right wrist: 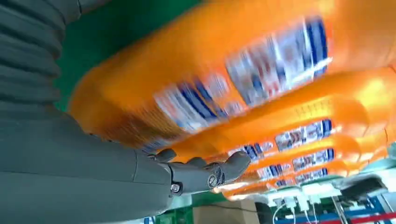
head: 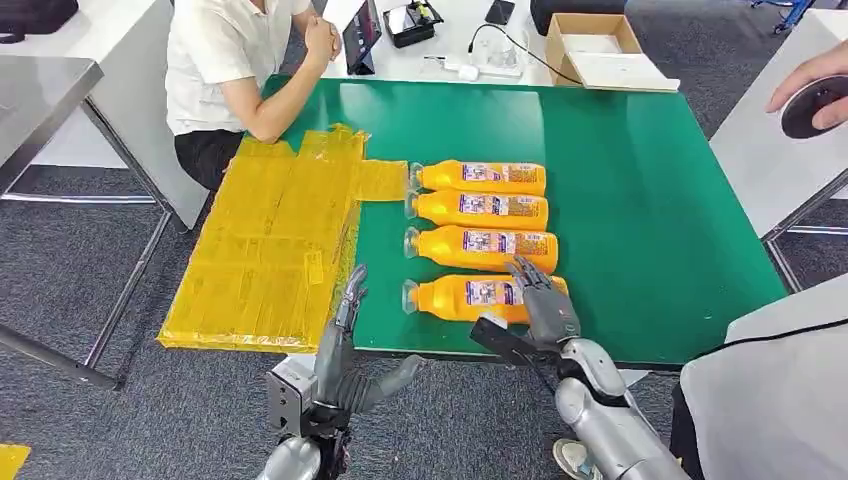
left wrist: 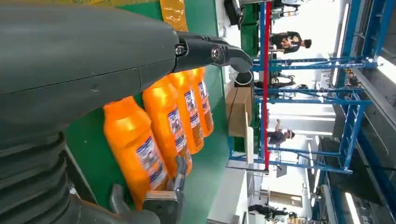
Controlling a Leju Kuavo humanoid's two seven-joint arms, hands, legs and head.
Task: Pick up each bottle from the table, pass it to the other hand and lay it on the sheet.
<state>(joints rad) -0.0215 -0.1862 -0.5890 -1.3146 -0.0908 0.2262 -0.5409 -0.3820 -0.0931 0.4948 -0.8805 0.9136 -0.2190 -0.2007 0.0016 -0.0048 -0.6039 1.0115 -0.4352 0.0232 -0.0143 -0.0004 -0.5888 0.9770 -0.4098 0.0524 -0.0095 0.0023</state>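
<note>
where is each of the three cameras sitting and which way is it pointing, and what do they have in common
Head view: high on the robot, facing forward and down at the green table, the yellow sheet and four orange bottles; the left hand and right hand come in from below.
Left wrist view: behind the left hand, looking along the bottle row toward the hall.
Right wrist view: behind the right hand, close on the nearest bottle.
Shared: all three show the nearest bottle.
</note>
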